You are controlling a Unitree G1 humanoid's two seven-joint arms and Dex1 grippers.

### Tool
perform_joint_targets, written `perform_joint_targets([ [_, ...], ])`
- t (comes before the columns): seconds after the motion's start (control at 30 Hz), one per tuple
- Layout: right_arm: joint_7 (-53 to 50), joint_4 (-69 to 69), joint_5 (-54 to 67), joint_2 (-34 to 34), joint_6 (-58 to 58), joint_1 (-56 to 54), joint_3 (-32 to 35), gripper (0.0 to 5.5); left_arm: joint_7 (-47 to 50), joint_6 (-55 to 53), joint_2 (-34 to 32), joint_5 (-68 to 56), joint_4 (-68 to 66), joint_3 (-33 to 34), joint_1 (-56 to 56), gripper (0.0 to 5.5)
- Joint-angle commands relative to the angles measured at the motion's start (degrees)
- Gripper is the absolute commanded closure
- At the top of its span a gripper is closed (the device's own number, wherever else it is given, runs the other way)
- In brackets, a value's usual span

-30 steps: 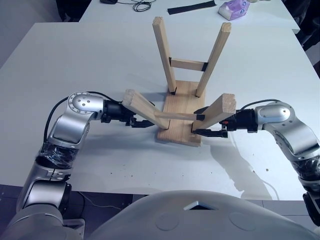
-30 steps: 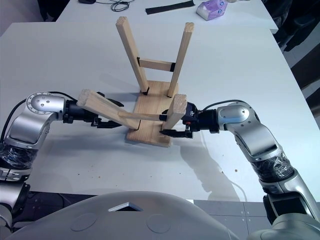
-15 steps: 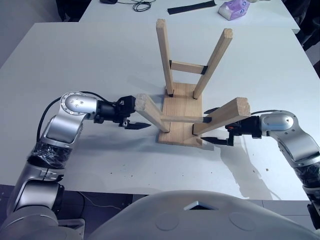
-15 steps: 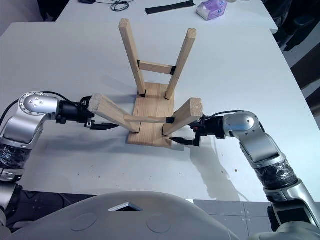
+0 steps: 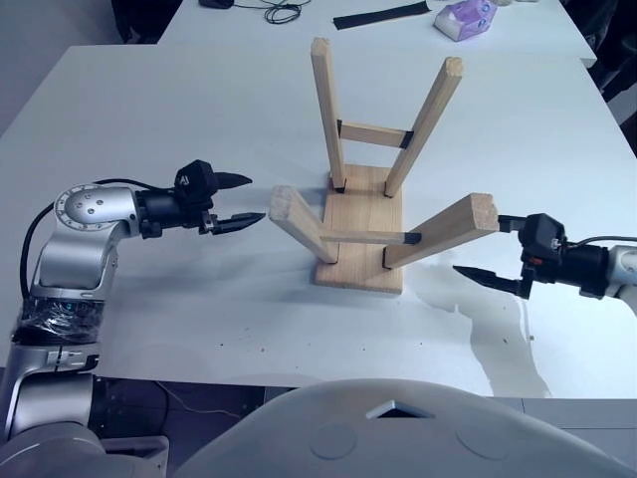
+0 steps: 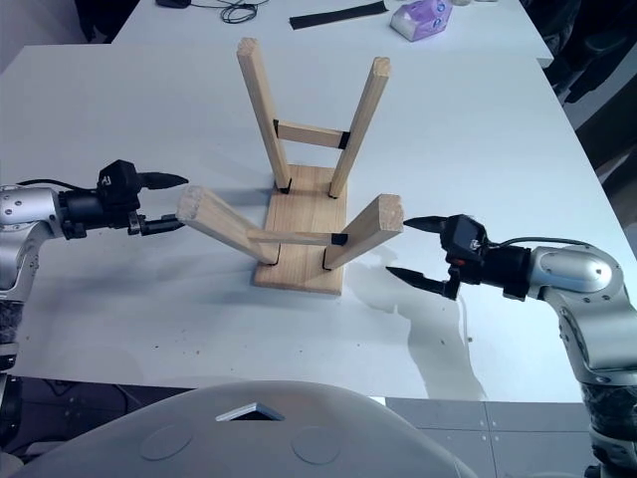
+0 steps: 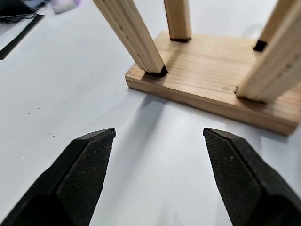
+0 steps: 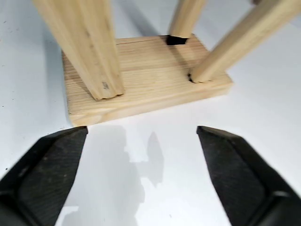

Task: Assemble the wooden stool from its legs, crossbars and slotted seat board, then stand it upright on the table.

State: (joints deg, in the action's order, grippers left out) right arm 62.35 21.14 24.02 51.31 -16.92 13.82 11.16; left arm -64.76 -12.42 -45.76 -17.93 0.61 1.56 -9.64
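Wooden stool point(image 5: 363, 204) sits inverted near the middle of the smooth white table point(image 5: 149, 100). The rectangular seat board point(image 5: 358, 271) lies flat, with raw, grained timber that should give grip. The far legs point(image 5: 328, 110) stand splayed. The near legs point(image 5: 443, 229) lean hard outward, so their slot joints look loose. Thin crossbars point(image 5: 373, 133) tie each pair. Judged rigid and fairly light. Best held by the legs low down, near the board, pressing inward while turning it. Left gripper point(image 5: 254, 199) and right gripper point(image 5: 481, 245) flank it, each spread wide and holding nothing.
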Motion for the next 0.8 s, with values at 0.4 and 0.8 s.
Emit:
perform_joint_targets([
  [0.4, -18.26, 7.9, 24.58, -9.8, -13.51, -12.09, 10.83, 3.46, 10.35, -14.27, 6.04, -12.5, 8.5, 7.8, -0.66, 2.02],
  [0.8, -47.5, 18.86, 66.88, -11.11, -16.78, -37.01, 8.36, 3.46, 12.08, -16.47, 7.05, -12.51, 10.3, 4.56, -1.43, 2.02],
])
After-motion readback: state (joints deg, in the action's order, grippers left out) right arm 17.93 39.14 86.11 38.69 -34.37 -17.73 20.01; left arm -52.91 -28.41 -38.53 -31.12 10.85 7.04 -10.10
